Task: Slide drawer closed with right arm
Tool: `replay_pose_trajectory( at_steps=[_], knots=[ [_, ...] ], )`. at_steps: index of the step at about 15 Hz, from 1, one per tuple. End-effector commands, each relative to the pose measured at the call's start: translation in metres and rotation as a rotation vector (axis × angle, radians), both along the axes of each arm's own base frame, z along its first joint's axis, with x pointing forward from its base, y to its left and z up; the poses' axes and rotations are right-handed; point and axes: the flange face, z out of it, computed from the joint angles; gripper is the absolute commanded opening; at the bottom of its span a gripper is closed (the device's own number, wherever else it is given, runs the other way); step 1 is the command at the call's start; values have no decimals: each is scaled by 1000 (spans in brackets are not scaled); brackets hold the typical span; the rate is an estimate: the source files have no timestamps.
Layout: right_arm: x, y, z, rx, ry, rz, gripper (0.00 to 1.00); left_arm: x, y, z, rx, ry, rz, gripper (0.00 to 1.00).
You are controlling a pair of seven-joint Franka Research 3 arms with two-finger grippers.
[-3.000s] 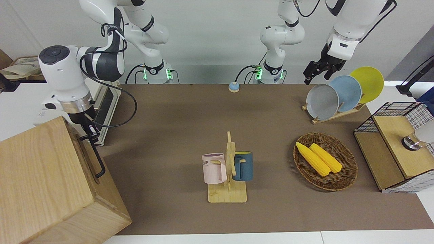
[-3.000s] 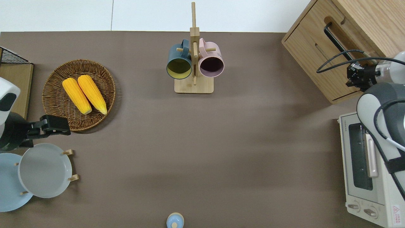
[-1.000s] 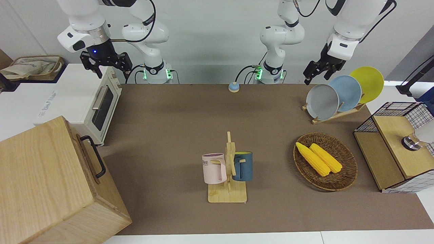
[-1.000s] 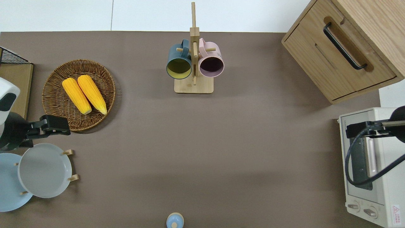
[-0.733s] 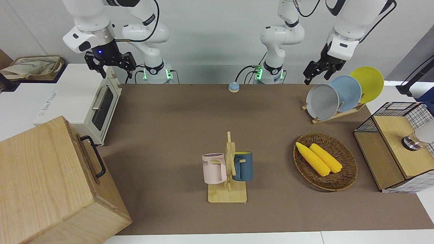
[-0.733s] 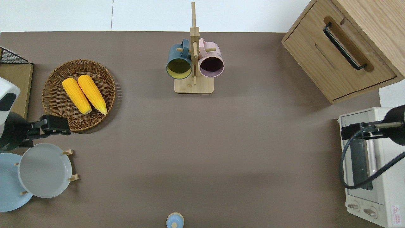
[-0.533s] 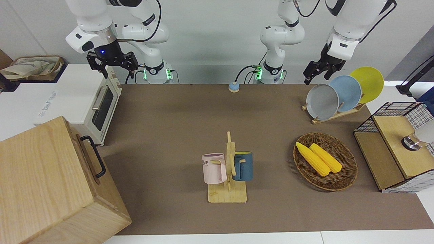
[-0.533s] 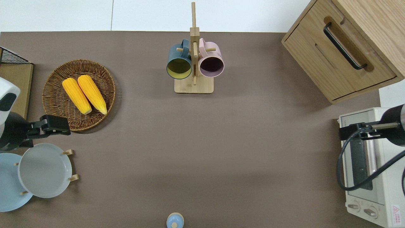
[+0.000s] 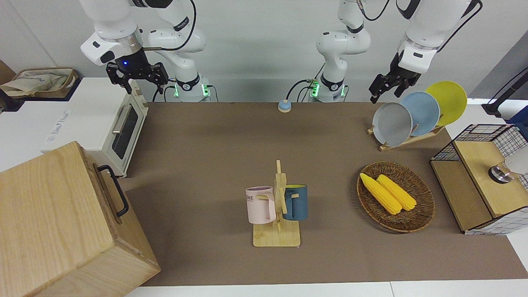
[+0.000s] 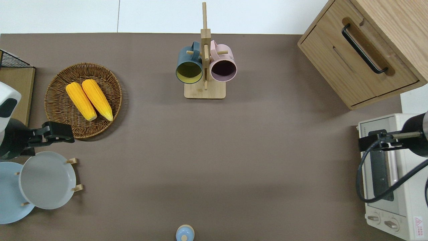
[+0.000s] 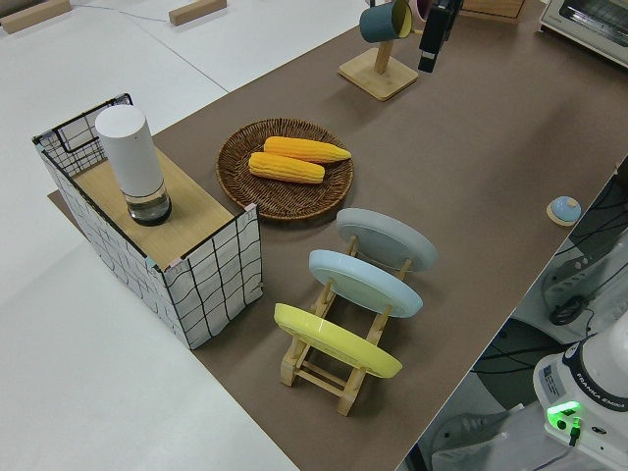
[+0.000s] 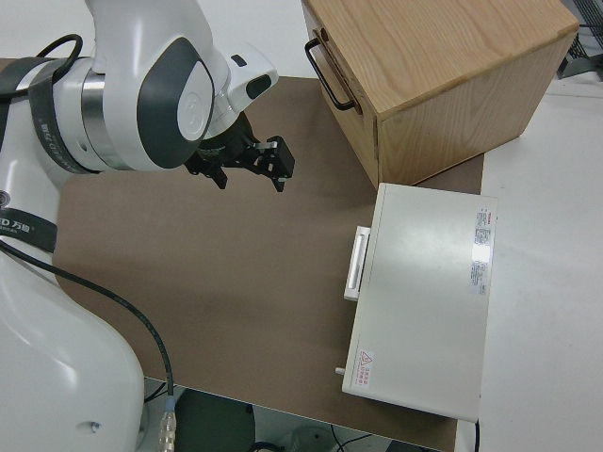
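The drawer sits flush in its cabinet, black handle untouched. The right gripper hangs spread open over the toaster oven; left arm's parked.

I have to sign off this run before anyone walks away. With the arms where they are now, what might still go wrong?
1. The drawer looks closed, but a thin dark seam shows at its lower edge; it may not be fully seated.
2. The right gripper hangs over the toaster oven, its cable looping above the oven door; lowering might snag the oven handle.
3. The left arm is parked.
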Motion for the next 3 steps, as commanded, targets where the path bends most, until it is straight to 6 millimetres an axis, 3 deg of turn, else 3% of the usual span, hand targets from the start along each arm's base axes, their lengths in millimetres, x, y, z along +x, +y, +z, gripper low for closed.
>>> replay_pose_trajectory(
  at_steps=[1, 3],
  knots=[
    [-3, -2, 3, 1, 9, 25, 981, -4, 2, 5, -1, 5, -6, 993],
    [-3, -1, 3, 5, 9, 27, 981, -4, 2, 5, -1, 5, -6, 993]
  ],
)
